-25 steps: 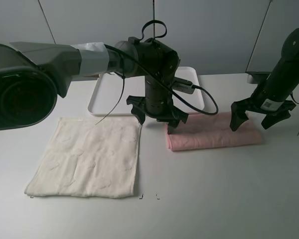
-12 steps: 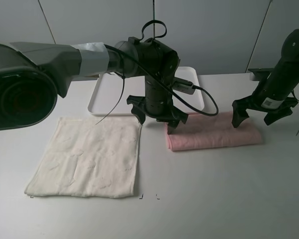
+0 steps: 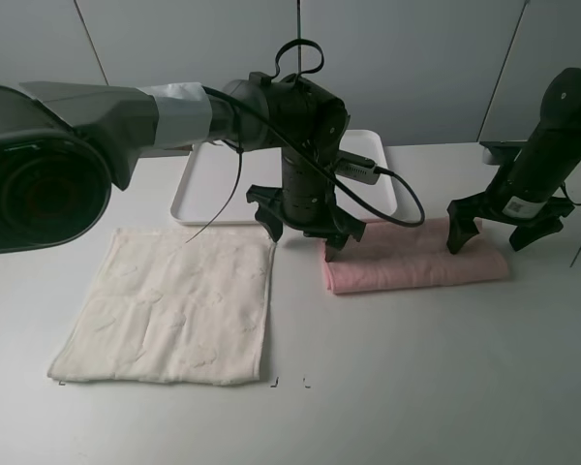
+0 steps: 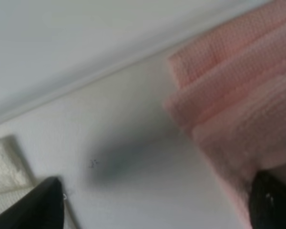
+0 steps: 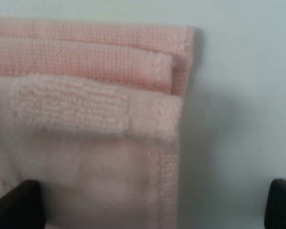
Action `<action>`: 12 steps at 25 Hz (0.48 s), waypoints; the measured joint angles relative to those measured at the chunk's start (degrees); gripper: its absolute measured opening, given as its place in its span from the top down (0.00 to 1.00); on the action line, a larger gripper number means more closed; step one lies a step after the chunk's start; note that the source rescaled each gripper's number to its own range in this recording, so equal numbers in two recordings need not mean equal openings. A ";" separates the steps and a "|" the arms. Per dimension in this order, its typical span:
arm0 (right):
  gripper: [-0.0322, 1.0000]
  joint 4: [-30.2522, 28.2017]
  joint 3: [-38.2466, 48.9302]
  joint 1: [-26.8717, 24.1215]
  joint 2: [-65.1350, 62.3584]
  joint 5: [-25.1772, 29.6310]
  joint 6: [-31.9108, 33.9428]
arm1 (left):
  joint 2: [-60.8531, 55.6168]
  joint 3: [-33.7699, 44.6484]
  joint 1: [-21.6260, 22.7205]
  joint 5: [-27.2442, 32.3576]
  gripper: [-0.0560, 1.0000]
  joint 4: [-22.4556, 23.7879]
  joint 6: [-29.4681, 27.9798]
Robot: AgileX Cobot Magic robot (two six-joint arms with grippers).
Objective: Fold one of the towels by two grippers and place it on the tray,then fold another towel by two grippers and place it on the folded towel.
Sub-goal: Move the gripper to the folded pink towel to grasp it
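The pale pink towel (image 3: pixel 416 260) lies folded into a long strip on the table, right of centre. My left gripper (image 3: pixel 302 235) hangs open over its left end, one fingertip (image 4: pixel 271 200) above the pink cloth (image 4: pixel 238 95) and the other beyond the end, near the cream towel's corner (image 4: pixel 5 162). My right gripper (image 3: pixel 486 240) stands open over the right end, and the right wrist view shows its jaws (image 5: pixel 148 205) straddling the towel's layered edge (image 5: pixel 86 119). Neither holds anything. The cream-white towel (image 3: pixel 169 305) lies flat and unfolded at the left. The white tray (image 3: pixel 201 189) sits behind, partly hidden by the left arm.
A black cable (image 3: pixel 397 194) loops from the left arm over the tray's right side. A bulky grey housing (image 3: pixel 48 165) fills the exterior view's upper left. Bare table runs along the front edge.
The right gripper rose slightly and came back down over the pink towel's right end. The left gripper and both towels have stayed put.
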 joint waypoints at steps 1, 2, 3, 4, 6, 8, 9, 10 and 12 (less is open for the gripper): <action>0.00 0.11 0.00 0.00 0.00 -0.11 0.00 | 0.00 0.00 0.00 0.00 0.01 0.00 0.00; 0.00 0.41 0.00 0.00 0.00 -0.11 -0.12 | 0.00 0.00 0.00 0.00 0.01 0.00 0.00; 0.00 0.77 0.00 0.00 0.00 -0.11 -0.12 | 0.00 0.00 0.00 0.00 0.01 0.00 0.00; 0.00 0.81 0.00 0.00 0.00 -0.22 -0.24 | 0.00 0.00 0.00 0.00 0.01 0.00 0.00; 0.07 0.93 0.00 0.00 0.00 -0.22 -0.35 | 0.00 0.00 0.00 0.00 0.01 0.00 0.00; 0.17 1.06 0.00 0.00 0.00 -0.22 -0.35 | 0.00 0.00 0.00 0.00 0.01 0.00 0.00; 0.22 1.05 0.00 0.00 0.00 -0.22 -0.35 | 0.00 0.00 0.00 0.00 0.01 0.00 0.00; 0.26 1.05 0.00 0.00 0.11 -0.22 -0.48 | 0.00 0.00 0.00 0.00 0.01 0.00 0.00; 0.28 1.43 0.00 0.00 0.61 -0.22 -0.49 | 0.00 0.00 0.00 0.00 0.01 0.00 0.10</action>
